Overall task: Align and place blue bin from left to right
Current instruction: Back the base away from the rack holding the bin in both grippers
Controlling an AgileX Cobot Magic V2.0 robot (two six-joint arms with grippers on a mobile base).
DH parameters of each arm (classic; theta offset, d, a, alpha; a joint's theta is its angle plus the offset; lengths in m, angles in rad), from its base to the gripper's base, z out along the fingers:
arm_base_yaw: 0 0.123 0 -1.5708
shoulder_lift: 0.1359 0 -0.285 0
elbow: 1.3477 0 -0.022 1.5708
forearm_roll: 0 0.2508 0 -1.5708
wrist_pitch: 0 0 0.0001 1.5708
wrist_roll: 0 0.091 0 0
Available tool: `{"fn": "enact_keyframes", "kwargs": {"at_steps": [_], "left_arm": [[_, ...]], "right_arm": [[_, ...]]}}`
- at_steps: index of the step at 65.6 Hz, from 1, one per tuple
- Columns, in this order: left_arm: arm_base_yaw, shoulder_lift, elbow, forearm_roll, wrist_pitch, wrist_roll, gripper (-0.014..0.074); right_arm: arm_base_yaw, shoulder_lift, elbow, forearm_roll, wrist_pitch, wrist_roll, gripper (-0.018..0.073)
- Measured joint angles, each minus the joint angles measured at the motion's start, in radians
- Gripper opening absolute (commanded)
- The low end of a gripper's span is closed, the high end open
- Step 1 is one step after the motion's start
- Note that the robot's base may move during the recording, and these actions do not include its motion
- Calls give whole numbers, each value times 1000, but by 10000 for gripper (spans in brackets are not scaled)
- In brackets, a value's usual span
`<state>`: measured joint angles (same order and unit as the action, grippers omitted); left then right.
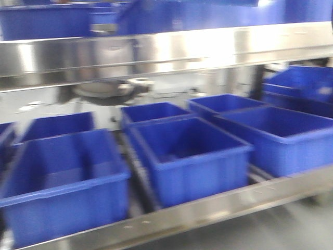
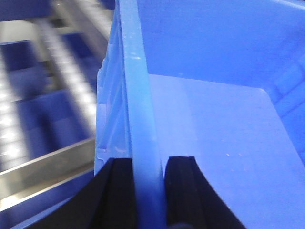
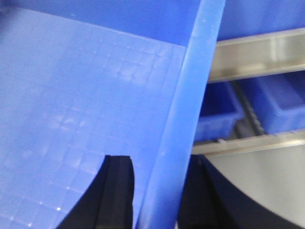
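Both wrist views are filled by the blue bin [image 2: 214,119], a lighter-blue crate; ribs show on its outer wall in the left wrist view. My left gripper [image 2: 148,164] is shut on its left rim, one black finger [image 2: 119,191] outside the wall and one inside. In the right wrist view the bin's smooth inside [image 3: 86,95] shows. My right gripper [image 3: 162,164] is shut on the opposite rim, with fingers [image 3: 116,191] on both sides of the wall. The bin hangs above the shelving. Neither gripper shows in the blurred front view.
Several darker blue bins [image 1: 187,151] [image 1: 62,177] [image 1: 281,135] stand on the lower steel shelf behind its front rail [image 1: 208,208]. An upper steel shelf beam [image 1: 156,52] crosses the view. Steel rails [image 3: 257,47] and more bins [image 3: 281,105] lie below the held bin.
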<state>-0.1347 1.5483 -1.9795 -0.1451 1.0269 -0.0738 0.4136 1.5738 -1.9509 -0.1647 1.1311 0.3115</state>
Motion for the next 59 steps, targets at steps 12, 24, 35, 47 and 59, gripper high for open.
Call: {"fn": "enact_keyframes", "kwargs": {"at_steps": [12, 24, 35, 47, 59], "left_arm": [[0, 0, 0, 0, 0, 0, -111], [0, 0, 0, 0, -2, 0, -111], [0, 0, 0, 0, -2, 2, -111], [0, 0, 0, 0, -2, 2, -111], [0, 0, 0, 0, -2, 2, -111]], "right_arm": [[0, 0, 0, 0, 0, 0, -153], [0, 0, 0, 0, 0, 0, -153], [0, 0, 0, -2, 0, 0, -153], [0, 0, 0, -2, 0, 0, -153], [0, 0, 0, -2, -2, 0, -153]]}}
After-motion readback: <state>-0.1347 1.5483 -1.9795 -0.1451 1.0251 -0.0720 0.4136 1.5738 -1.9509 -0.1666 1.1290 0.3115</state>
